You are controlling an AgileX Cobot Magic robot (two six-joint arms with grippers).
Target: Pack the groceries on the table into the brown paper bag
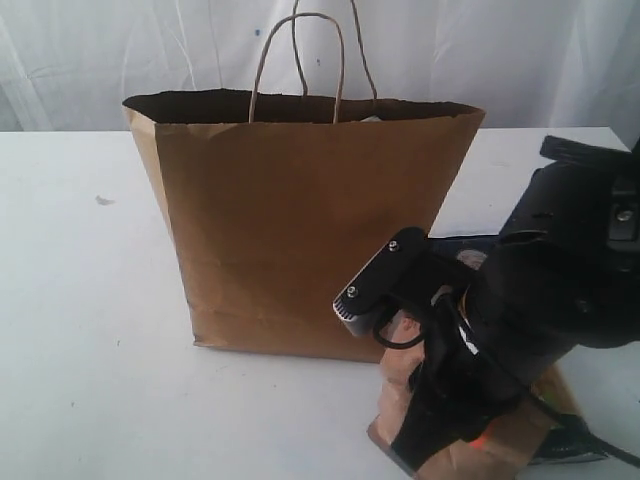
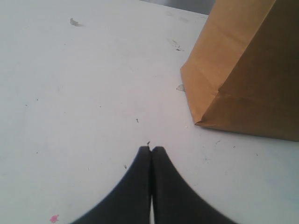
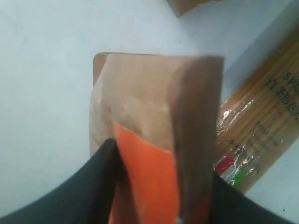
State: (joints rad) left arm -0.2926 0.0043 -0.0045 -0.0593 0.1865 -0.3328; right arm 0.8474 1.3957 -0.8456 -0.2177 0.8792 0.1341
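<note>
Beside the brown paper bag [image 1: 300,220], on the desk [image 1: 90,300], the right jaws clamp the standing brown-orange pouch [image 3: 154,121] while the left jaws rest together; its soft sides could buckle and slip free, or catch the bag's rim.

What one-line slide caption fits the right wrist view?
End effector astride the brown-orange pouch on the white table, spaghetti packet alongside.

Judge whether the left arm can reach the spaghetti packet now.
Probably not: the brown paper bag stands between the left gripper and the spaghetti packet, and the right gripper on the pouch crowds it.
</note>
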